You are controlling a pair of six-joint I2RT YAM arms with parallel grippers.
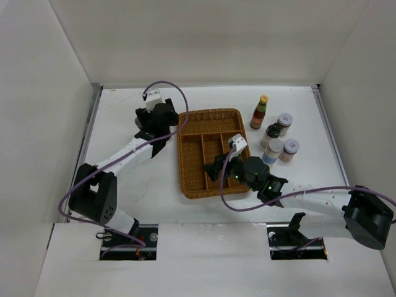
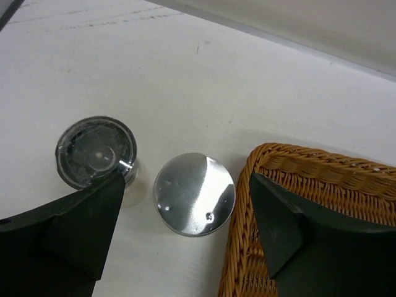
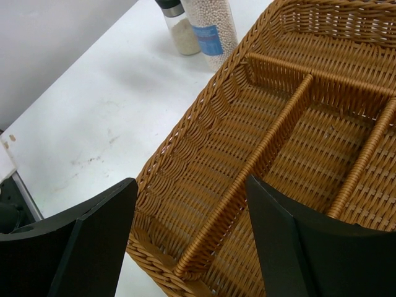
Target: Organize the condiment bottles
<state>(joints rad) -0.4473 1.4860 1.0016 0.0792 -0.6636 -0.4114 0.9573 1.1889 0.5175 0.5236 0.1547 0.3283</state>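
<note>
Two jars stand just outside the far left corner of the wicker tray [image 2: 297,167]: one with a silver lid [image 2: 194,193] and one with a chrome-ringed clear lid [image 2: 96,151]. My left gripper [image 2: 187,185] is open and hovers over the silver-lidded jar, touching nothing. In the top view the left gripper [image 1: 158,124] hides both. My right gripper [image 3: 190,185] is open and empty over the middle of the tray. Its view shows the two jars' bodies, one dark-lidded [image 3: 178,28] and one blue-labelled [image 3: 210,28]. A red sauce bottle [image 1: 260,112] and several jars [image 1: 273,150] stand right of the tray.
The brown wicker tray [image 1: 210,113] lies mid-table with thin dividers [image 3: 266,133] and nothing in its compartments. White walls close in the table at left, back and right. The cluster of jars [image 1: 284,122] sits close to the tray's far right corner.
</note>
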